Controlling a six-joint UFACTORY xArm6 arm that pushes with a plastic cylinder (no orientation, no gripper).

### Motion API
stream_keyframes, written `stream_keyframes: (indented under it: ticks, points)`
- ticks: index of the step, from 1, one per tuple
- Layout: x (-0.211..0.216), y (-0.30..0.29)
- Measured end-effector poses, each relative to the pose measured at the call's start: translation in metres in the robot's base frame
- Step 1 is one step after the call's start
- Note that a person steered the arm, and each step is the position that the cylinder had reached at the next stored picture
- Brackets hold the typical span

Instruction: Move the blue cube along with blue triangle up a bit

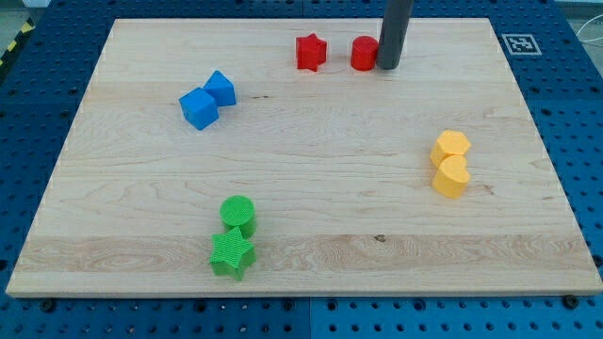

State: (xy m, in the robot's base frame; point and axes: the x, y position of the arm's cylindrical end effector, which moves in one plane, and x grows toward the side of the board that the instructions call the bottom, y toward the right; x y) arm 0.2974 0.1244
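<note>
The blue cube (199,108) lies in the upper left part of the wooden board (301,188). The blue triangle (221,88) touches its upper right side. My tip (388,66) is at the view's top, just right of the red cylinder (364,53) and touching it or nearly so. The tip is far to the right of both blue blocks.
A red star (310,52) lies left of the red cylinder. A yellow hexagon (451,146) and a yellow heart-like block (451,176) sit together at the right. A green cylinder (238,214) and a green star (232,254) sit together at the bottom.
</note>
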Motion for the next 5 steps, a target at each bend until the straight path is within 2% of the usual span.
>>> stream_keyframes:
  ticks: [2,3,4,5]
  points:
    - [0.001,0.019]
    - [0.051,0.040]
    - [0.104,-0.009]
    - [0.138,-0.115]
